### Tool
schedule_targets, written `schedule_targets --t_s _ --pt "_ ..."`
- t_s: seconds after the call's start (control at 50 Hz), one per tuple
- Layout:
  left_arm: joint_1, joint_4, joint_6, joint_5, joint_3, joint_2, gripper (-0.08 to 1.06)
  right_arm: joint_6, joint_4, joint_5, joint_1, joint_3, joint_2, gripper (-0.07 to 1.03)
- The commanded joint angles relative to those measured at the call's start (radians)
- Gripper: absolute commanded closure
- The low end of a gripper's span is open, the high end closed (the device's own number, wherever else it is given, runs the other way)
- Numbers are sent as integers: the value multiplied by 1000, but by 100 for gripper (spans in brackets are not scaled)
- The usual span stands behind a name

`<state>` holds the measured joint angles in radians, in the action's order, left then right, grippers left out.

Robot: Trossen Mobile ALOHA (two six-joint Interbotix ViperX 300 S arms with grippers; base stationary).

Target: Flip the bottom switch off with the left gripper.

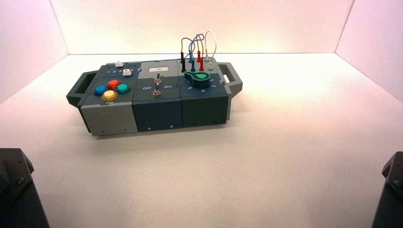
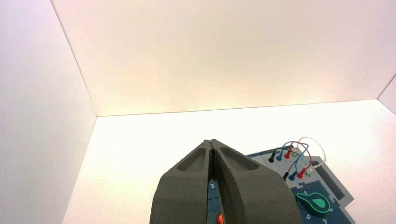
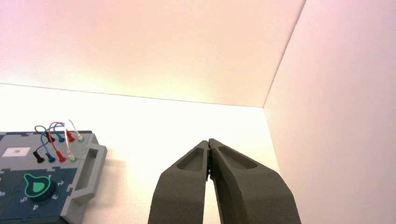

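The box (image 1: 157, 113) stands at the middle left of the table, in the high view. Two small metal toggle switches sit on its dark middle panel between the labels "Off" and "On". The bottom switch (image 1: 156, 92) is the nearer one; which way it leans I cannot tell. My left gripper (image 2: 212, 141) is shut with nothing in it. It is parked far back from the box at the near left, where only the left arm (image 1: 14, 190) shows. My right gripper (image 3: 208, 141) is shut too, parked at the near right.
Left of the switches are blue (image 1: 100, 89), red (image 1: 113, 83), green (image 1: 122, 88) and yellow (image 1: 109, 95) buttons. A green knob (image 1: 202, 76) and looped wires (image 1: 197, 50) sit to their right. Handles (image 1: 78, 88) stick out at both ends. White walls enclose the table.
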<state>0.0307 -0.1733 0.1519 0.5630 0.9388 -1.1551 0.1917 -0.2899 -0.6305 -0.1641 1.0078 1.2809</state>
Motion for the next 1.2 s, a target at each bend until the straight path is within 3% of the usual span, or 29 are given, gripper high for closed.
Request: schedule_targets --t_s 0.02,0.32,0.54,0.56,0.86,1.2 --pt "9 -2 -2 -3 -31 9 101 -2 2 9 -2 -12 -9 98" --pt "14 -2 0 15 -31 9 101 -2 14 2 -2 -12 5 98" --pt "71 -2 0 48 -35 77 101 -2 48 -3 -2 -5 8 98" --pt "101 -3 0 57 -35 127 101 -2 69 -2 -2 2 0 98" --pt "267 -3 2 95 -63 419 101 -15 141 -2 -3 43 -80 98" --pt "422 -3 -8 94 -127 591 101 -75 319 5 -48 40 -206 98"
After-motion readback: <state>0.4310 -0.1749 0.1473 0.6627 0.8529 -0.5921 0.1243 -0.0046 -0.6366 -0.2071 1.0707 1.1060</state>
